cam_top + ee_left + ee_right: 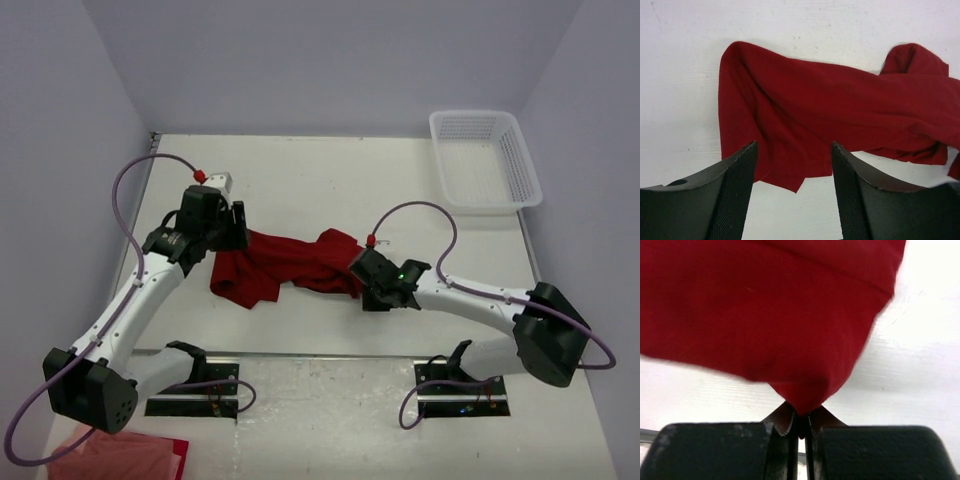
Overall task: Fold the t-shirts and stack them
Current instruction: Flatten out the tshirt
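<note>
Inside the closed right gripper (800, 422) sits a pinch of the red t-shirt (765, 310), which lies crumpled toward the left gripper (794, 150). That one hangs open just above the other end; I think it should go down and pinch a hem corner before both stretch the cloth.

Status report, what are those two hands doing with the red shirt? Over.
Right hand shut on shirt, at an edge. Left hand open at its other end, gripping nothing. Shirt crumpled on table, unfolded. Basket far off, nothing in the way.

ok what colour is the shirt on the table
The shirt is plain deep red, clearest in the left wrist view.
</note>
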`<state>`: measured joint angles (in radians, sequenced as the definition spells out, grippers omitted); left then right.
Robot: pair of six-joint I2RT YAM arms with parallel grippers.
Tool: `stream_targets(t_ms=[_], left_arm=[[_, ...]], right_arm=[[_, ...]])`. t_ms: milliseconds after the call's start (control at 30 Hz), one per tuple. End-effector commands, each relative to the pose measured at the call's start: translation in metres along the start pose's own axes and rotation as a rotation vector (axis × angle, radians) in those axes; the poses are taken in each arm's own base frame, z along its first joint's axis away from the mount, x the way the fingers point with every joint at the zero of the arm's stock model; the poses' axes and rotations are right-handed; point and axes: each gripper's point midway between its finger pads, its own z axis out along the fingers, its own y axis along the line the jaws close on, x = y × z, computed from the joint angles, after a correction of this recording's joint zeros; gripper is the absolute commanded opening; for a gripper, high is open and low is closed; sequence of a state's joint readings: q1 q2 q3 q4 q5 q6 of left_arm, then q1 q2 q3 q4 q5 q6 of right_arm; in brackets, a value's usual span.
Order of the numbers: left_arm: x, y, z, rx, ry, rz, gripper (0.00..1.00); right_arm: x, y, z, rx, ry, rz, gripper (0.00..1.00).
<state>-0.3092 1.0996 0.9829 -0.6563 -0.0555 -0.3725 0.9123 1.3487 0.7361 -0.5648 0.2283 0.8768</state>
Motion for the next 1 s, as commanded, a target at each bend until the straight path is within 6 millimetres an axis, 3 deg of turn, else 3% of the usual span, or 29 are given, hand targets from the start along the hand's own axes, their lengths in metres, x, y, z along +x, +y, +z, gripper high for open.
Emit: stream_targets(t_ms=[0,67,100,167,200,333,467,633,800,967], left_arm=[[0.009,-0.004,0.001,0.03,0.011,0.036,0.61],[0.02,-0.009,0.004,0.042,0.04,0.049,0.62],[0.024,-0.012,0.006,0.043,0.053,0.055,0.64],[0.032,-0.022,0.007,0.062,0.076,0.069,0.66],[0.035,-0.024,0.009,0.059,0.087,0.073,0.66],[0.053,-0.048,0.008,0.099,0.124,0.096,0.67],[0.074,-0.051,0.014,0.078,0.17,0.105,0.65],[0.107,-0.053,0.026,0.057,0.24,0.089,0.49],[0.138,-0.063,0.037,0.021,0.304,0.119,0.49],[0.151,-0.072,0.049,0.016,0.333,0.123,0.49]], right_arm=[[-0.056,0.016,-0.043,0.002,-0.171,-0.022,0.0],[-0.074,0.023,-0.056,0.0,-0.207,-0.052,0.0],[-0.096,0.035,-0.072,-0.031,-0.247,-0.067,0.0],[-0.111,0.041,-0.073,-0.012,-0.24,-0.09,0.0],[-0.13,0.053,-0.087,-0.034,-0.274,-0.098,0.0],[-0.157,0.069,-0.09,-0.034,-0.281,-0.123,0.0],[-0.166,0.079,-0.086,-0.069,-0.253,-0.119,0.0],[-0.175,0.073,-0.088,-0.076,-0.262,-0.092,0.0],[-0.19,0.059,-0.105,-0.117,-0.299,-0.054,0.0],[-0.193,0.051,-0.116,-0.138,-0.32,-0.038,0.0]])
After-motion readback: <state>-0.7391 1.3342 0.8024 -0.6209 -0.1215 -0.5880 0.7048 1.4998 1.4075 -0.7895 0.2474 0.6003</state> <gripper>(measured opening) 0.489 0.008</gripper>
